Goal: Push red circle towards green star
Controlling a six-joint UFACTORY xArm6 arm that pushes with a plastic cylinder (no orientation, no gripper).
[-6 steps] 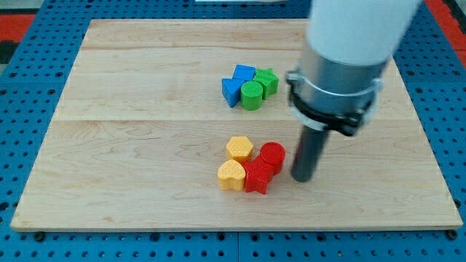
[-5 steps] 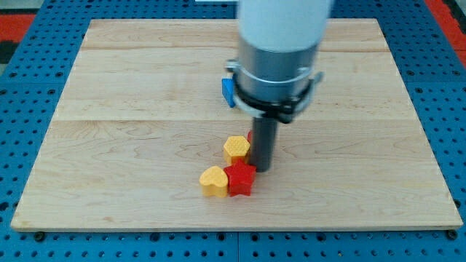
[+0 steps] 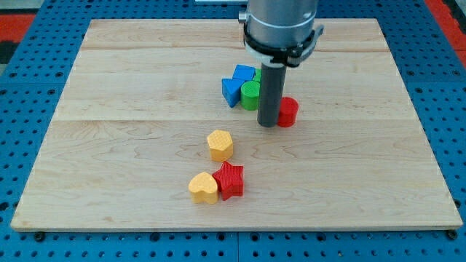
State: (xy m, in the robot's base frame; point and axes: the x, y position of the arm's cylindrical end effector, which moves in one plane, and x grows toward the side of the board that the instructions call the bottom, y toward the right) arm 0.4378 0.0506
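Far centre of the wooden surface (image 3: 131, 80): blue blocks (image 3: 237, 83), green cylinder (image 3: 251, 94); green star hidden behind rod. Near: yellow hexagon (image 3: 220, 145), yellow heart (image 3: 203, 187), red star (image 3: 231, 180). No pincer; my tip (image 3: 268, 124) touches red circle's (image 3: 288, 112) left side.

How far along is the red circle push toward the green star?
Mostly done: the red circle sits away from the red star and yellow blocks, close to the green and blue cluster. In hand: my tip rests against its left side. Left: the green star is hidden behind the rod, so contact cannot be confirmed.
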